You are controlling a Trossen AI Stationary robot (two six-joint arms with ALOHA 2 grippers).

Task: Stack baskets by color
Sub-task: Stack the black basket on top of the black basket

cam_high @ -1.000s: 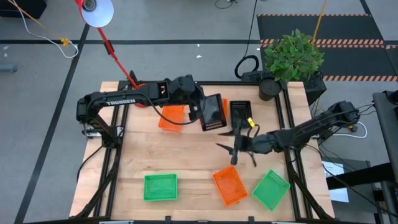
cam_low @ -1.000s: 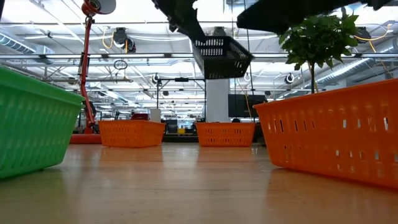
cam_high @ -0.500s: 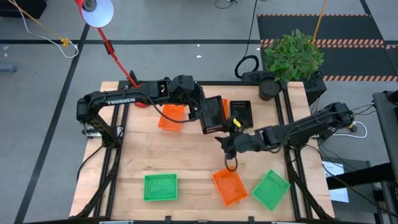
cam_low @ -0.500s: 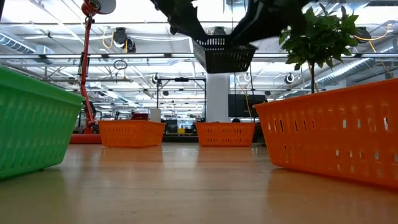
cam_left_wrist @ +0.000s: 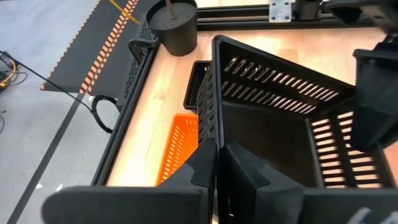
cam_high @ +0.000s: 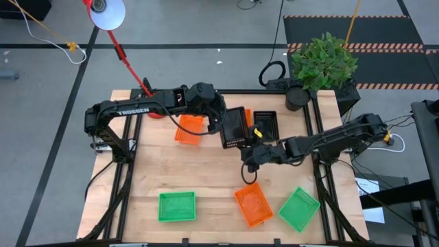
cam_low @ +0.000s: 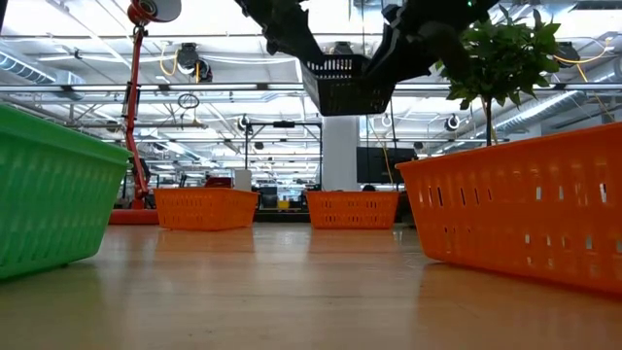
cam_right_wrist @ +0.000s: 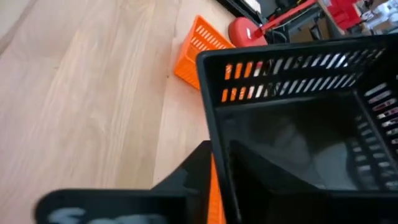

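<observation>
A black basket (cam_high: pixel 235 126) hangs tilted in the air over the far middle of the table, held between both grippers. My left gripper (cam_high: pixel 223 127) is shut on its far wall, and my right gripper (cam_high: pixel 248 147) is shut on its near right wall. In the low view the black basket (cam_low: pixel 345 87) floats high above the wood. A second black basket (cam_high: pixel 266 125) rests on its bottom on the table just right of it. An orange basket (cam_high: pixel 190 128) sits at the far left. Along the near edge lie a green basket (cam_high: pixel 177 206), an orange basket (cam_high: pixel 252 206) and another green basket (cam_high: pixel 299 209). My left gripper pinches the black basket's wall at its rim (cam_left_wrist: pixel 215 134), one finger inside the basket and one outside. The fingers slant down from the table's left. The basket is lifted clear and tilted. My right gripper clasps the opposite wall's rim (cam_right_wrist: pixel 225 134), one finger (cam_right_wrist: pixel 189 177) outside and the other inside the basket. It comes from the table's right, slanting down. The basket hangs clear of the table between the two grippers.
A red lamp base (cam_high: pixel 152 108) and its pole stand at the far left corner. A potted plant (cam_high: pixel 322 65) stands at the far right corner. The middle of the wooden table (cam_high: pixel 199 168) is bare wood.
My right gripper has moved from the table's middle down and a little toward the far edge, to the black basket, rolling as it went, and has shut from wide open onto the basket's wall. The basket has stayed lifted in my left gripper.
</observation>
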